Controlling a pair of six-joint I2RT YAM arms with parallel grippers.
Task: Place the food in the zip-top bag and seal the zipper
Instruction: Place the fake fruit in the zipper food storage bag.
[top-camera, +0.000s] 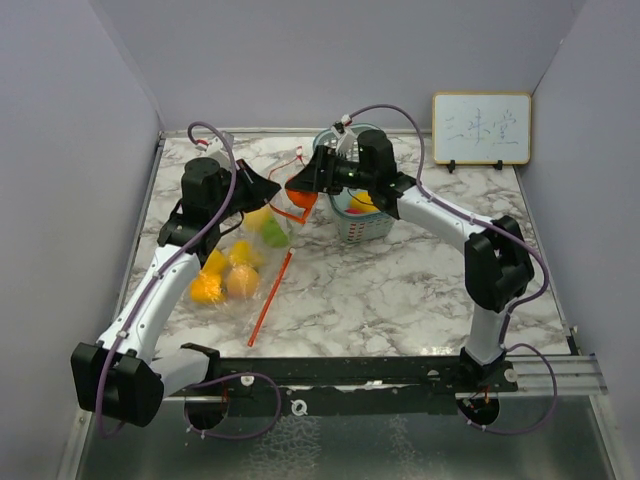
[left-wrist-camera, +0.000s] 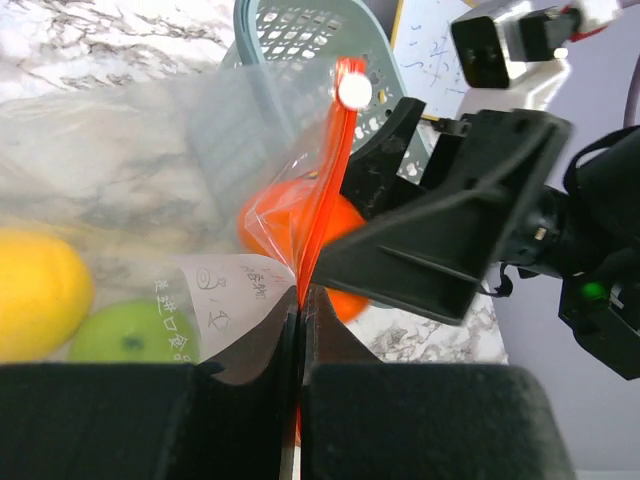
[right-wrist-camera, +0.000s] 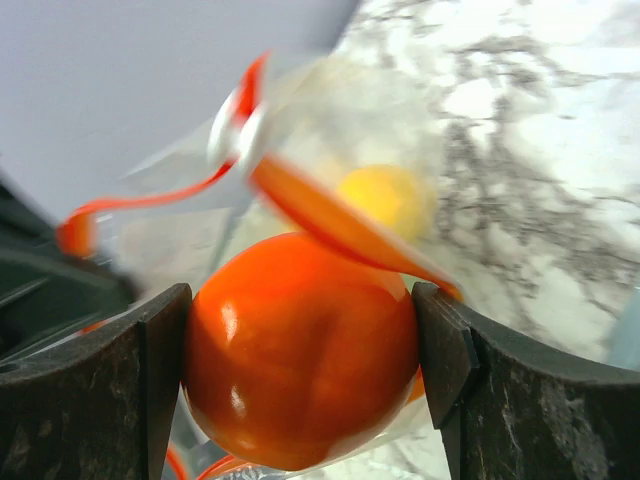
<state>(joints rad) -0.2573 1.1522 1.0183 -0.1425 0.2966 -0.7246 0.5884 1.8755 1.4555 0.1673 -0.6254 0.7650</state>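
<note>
A glossy orange fruit (right-wrist-camera: 300, 380) sits in the jaws of the right gripper (right-wrist-camera: 300, 330), at the lifted mouth of the clear zip-top bag (left-wrist-camera: 120, 170). The bag's red zipper (left-wrist-camera: 335, 150) is open. Inside, on the tabletop (top-camera: 400, 290), lie a yellow fruit (left-wrist-camera: 35, 290) and a green fruit (left-wrist-camera: 130, 335)

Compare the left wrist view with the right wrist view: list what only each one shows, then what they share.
Only the left wrist view: the left jaws shut on the red zipper strip, a green fruit, the pale blue basket and the whiteboard.
Only the right wrist view: the right jaws clamping both sides of the orange fruit.
Shared: that orange fruit, the clear bag, its white slider, a yellow fruit (possibly not the same one) and the marble table.
</note>
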